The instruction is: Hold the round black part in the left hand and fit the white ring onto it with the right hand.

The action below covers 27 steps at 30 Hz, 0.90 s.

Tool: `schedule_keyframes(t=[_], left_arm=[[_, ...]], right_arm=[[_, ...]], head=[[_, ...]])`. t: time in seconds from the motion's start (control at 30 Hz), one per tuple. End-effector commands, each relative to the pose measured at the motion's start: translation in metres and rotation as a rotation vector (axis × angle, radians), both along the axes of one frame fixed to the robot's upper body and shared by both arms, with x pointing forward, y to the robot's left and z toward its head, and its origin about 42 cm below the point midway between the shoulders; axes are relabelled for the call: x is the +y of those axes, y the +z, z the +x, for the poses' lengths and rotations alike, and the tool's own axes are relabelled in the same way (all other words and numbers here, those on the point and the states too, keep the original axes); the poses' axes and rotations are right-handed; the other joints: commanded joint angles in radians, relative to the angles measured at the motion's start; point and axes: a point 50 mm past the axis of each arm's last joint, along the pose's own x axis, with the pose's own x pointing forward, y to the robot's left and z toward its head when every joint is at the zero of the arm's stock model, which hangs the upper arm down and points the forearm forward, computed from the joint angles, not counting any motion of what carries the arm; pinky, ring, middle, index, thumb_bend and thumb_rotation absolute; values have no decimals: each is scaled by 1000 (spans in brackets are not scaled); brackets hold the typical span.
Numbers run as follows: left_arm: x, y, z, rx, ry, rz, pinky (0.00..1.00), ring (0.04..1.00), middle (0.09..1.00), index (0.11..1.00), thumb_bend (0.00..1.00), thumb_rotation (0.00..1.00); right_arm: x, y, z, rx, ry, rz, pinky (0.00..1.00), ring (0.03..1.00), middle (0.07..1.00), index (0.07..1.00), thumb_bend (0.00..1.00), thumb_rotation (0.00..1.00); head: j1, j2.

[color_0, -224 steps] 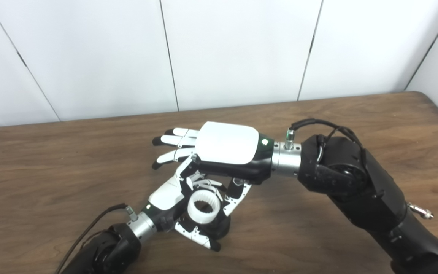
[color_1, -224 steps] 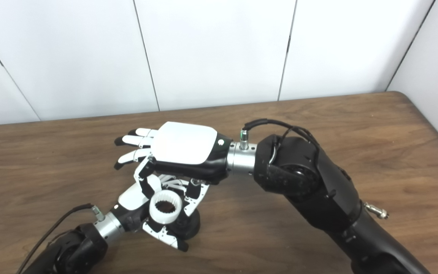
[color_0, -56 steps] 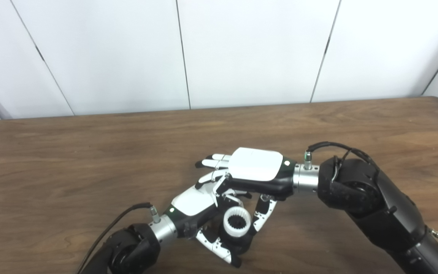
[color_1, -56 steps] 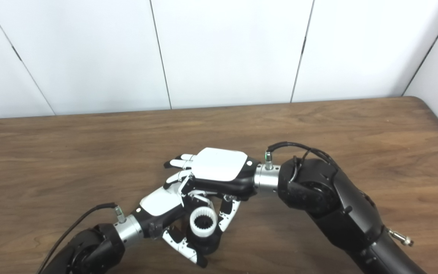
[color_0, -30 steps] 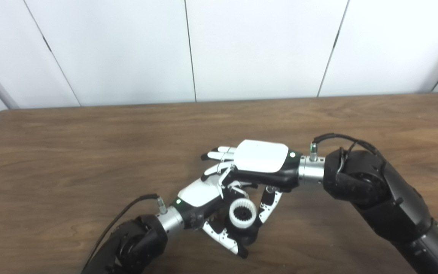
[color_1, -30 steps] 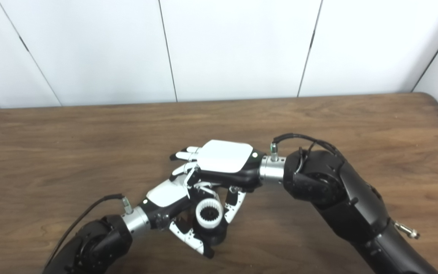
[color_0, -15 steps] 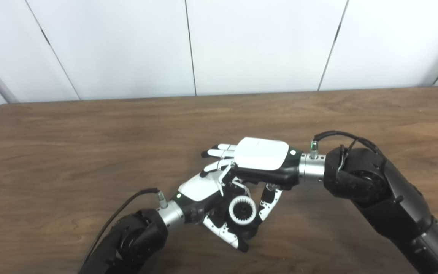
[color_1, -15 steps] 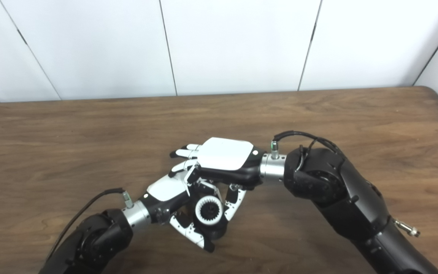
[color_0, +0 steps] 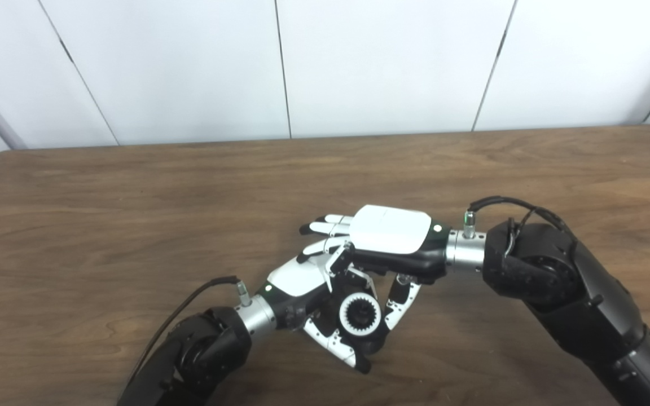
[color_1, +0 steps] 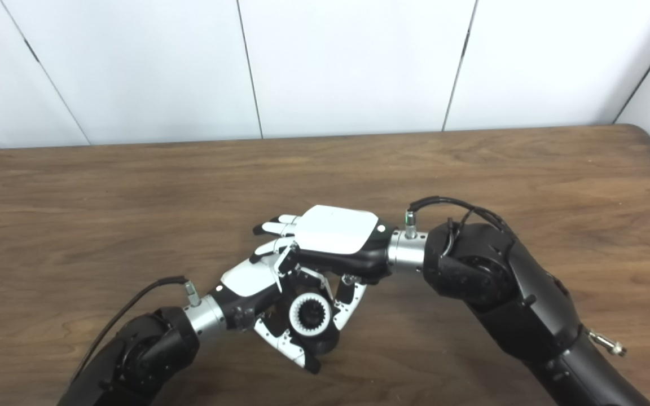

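Observation:
My left hand (color_0: 298, 280) lies low over the table, shut on the round black part (color_0: 380, 339), with its fingers (color_0: 333, 345) curled under it. The white toothed ring (color_0: 343, 313) sits on top of the black part and faces the cameras; black shows through its middle. My right hand (color_0: 390, 232) hovers palm-down just above. Its thumb (color_0: 397, 300) rests against the ring's right side and one bent finger comes down on the ring's left, pinching it. The other fingers (color_1: 271, 228) stretch out flat to the left.
The brown wooden table (color_0: 105, 225) runs wide to both sides, with rounded far corners and a white panelled wall behind. A black cable (color_0: 189, 299) loops from my left wrist. My right forearm (color_0: 562, 293) crosses the lower right.
The whole view has shifted, so the camera moved. The ring now tilts more toward the cameras and black fills its middle. Both hands keep their hold.

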Motion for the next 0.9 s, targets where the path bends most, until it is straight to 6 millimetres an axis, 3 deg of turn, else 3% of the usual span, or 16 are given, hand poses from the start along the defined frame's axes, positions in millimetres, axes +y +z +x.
schedule_keyframes(t=[0.0,0.4,0.87], left_arm=[[-13,20,-1,-65,-46,-54,1000,1000,881,482,523,67],[-8,17,-3,-89,-51,-78,1000,1000,741,479,523,65],[-5,19,-3,-85,-46,-63,1000,1000,777,480,523,68]], right_arm=[[-1,17,10,-55,-4,7,1000,1000,867,480,525,138],[-15,23,26,-57,-50,7,1000,1000,877,480,525,137],[-16,20,25,-53,-51,17,1000,1000,870,480,525,138]], head=[[0,1],[-2,-20],[-5,-9]])
